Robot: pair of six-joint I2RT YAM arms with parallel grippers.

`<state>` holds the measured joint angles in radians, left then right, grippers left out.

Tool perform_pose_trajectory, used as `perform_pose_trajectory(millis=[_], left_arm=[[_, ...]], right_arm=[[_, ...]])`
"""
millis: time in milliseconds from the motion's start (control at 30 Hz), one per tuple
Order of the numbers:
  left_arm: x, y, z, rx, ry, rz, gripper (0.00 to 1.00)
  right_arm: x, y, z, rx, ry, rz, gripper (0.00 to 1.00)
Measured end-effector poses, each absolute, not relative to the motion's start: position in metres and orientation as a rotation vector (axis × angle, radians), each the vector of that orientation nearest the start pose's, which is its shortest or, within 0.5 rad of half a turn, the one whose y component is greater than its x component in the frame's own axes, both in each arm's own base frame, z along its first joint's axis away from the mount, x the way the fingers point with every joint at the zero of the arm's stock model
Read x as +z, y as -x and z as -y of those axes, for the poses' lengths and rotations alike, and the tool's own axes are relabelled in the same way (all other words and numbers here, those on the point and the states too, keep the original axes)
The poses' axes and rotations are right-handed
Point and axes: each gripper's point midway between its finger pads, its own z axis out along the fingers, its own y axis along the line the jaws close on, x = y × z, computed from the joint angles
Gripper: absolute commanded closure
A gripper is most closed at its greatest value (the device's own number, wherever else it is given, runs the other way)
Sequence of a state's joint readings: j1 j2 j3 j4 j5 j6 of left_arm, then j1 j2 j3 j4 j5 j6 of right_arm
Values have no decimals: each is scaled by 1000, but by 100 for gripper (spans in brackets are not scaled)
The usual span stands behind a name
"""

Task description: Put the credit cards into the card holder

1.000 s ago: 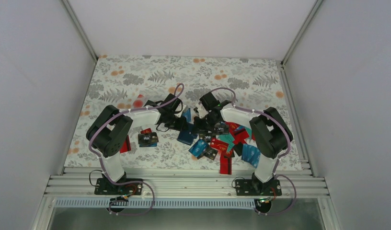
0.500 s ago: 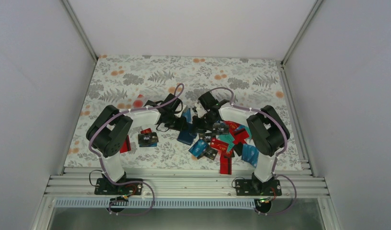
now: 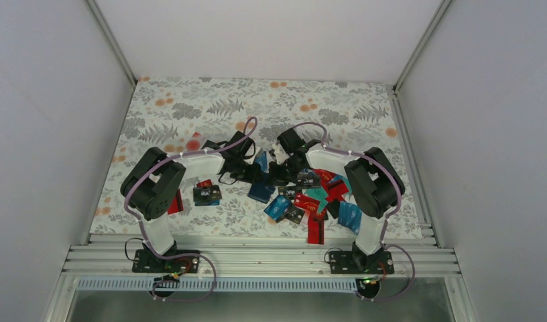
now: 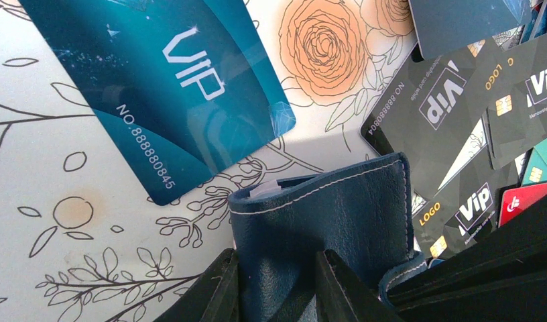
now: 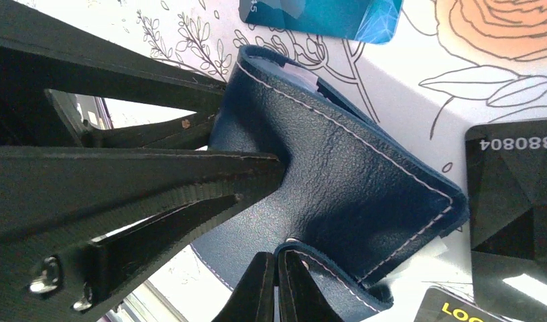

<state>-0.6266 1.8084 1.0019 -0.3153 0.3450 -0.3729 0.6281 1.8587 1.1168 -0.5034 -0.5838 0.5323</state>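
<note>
The left gripper [image 4: 276,272] is closed on one flap of the dark blue, stitched leather card holder [image 4: 324,215]. The right gripper [image 5: 276,285] pinches the other flap, with its jaws almost together. So the card holder sits right between the two tools. A shiny teal plastic card [image 4: 157,87] lies just past the left fingertips. I think the flaps should be pulled apart slowly, without letting go, so the pocket opens wide.
</note>
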Motion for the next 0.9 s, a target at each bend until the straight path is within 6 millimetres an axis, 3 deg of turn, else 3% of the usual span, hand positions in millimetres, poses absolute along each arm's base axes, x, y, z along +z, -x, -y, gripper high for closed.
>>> perform_pose_trajectory(millis=[900], left_arm=[[21,-288,280,-741,-467,-2782,74]], right_arm=[[30,-264,-314,1072,277,-2974,96]])
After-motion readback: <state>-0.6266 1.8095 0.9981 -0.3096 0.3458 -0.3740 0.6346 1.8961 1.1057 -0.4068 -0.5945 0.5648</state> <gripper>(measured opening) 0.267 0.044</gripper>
